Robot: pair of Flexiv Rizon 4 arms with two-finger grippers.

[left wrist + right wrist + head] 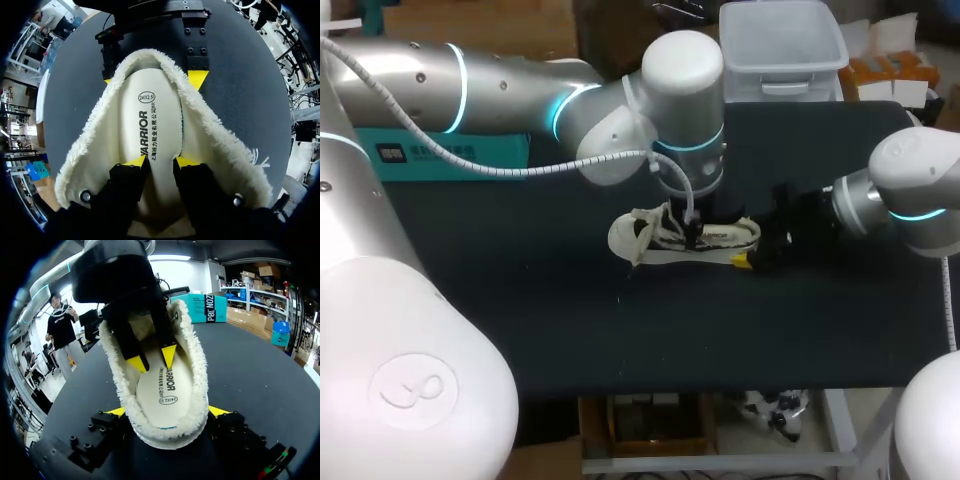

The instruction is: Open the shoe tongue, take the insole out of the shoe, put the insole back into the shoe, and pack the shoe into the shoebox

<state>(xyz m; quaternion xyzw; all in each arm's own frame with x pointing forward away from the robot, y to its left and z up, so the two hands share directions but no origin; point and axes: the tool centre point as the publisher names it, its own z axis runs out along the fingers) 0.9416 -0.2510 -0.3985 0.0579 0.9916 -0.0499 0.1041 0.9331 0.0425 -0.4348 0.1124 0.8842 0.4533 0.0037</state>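
Observation:
A cream shoe [680,240] with a fleece lining lies on its sole mid-table, its toe toward my left side. Its white insole [155,110] lies flat inside. My left gripper [160,161] comes down into the shoe's opening, open, with both yellow tips on the insole and a narrow gap between them. In the right wrist view the shoe [195,365] and its insole [165,390] show with the left gripper [152,360] above them. My right gripper [167,411] has its fingers spread wide, one pressed against each side of the heel. Seen from above, it [755,250] sits at the heel end.
A teal shoebox [450,155] stands at the back left, behind my left arm. A clear plastic bin [780,45] sits at the back edge. The dark tabletop [620,330] stretches out in front of the shoe.

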